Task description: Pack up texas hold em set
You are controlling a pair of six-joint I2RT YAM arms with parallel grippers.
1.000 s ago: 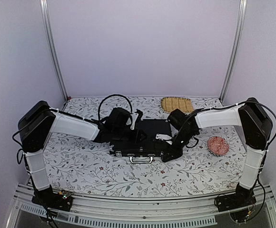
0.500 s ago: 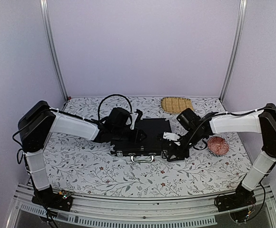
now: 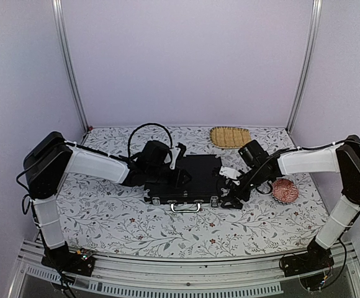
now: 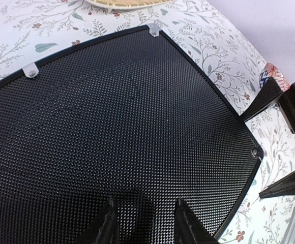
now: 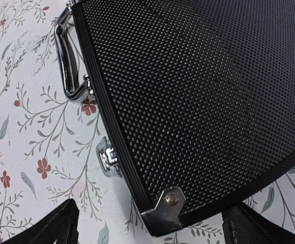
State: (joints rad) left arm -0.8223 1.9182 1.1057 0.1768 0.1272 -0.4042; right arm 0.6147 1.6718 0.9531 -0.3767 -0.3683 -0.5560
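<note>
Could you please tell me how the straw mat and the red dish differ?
The straw mat is tan, woven and elongated; the red dish is round and patterned. The straw mat lies behind the briefcase near the far edge; the red dish sits to its right. Both rest on the floral table.

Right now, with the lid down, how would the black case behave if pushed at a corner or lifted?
The case looks rigid, with a hard pebbled shell and a metal corner, so it should slide as one piece. Pushed at one end, it would likely pivot on the tablecloth. Lifted by the handle, it would probably hang edge-down; its weight cannot be judged.
</note>
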